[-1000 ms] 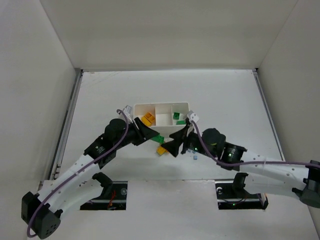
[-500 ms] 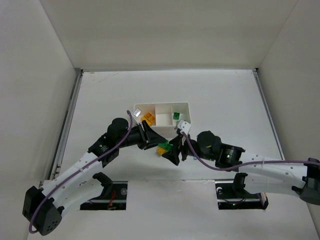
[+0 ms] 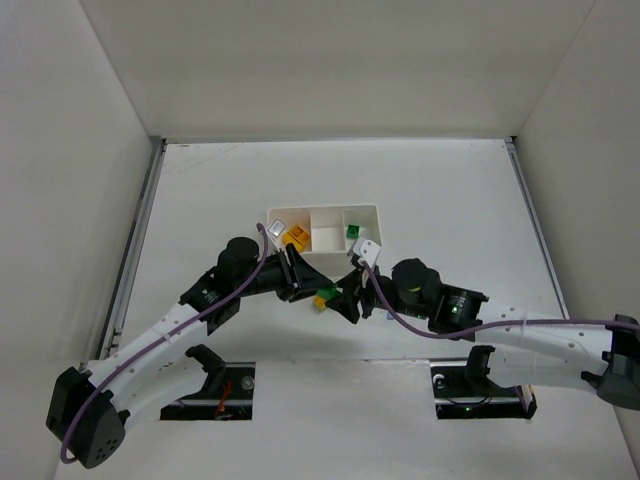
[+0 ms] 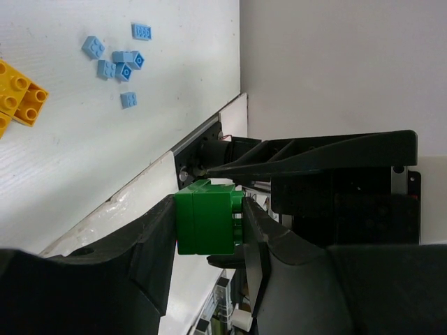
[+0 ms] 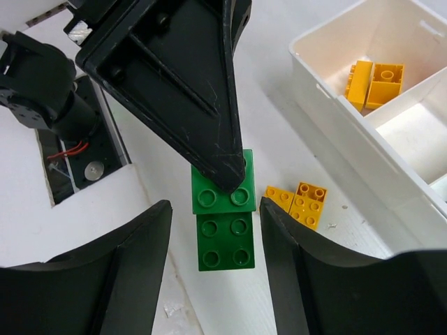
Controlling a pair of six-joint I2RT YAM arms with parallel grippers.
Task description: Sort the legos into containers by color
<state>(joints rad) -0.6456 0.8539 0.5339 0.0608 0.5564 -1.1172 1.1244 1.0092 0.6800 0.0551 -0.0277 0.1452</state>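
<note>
Handover pose: left claw [image 4: 208, 229] pinched one end of green lego [image 5: 223, 241], aloft over worktop [image 5: 279, 91] near tray [image 5: 363, 150]; right claw [image 5: 215, 209] open, fingers flanking free end without contact, brick's long axis along the gap.

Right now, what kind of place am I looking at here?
Probably a lab test booth for robot manipulation: bare white walls box in a white table, two robot arms are bolted at its near edge, and the left gripper holds a green lego near a white sorting tray.
</note>
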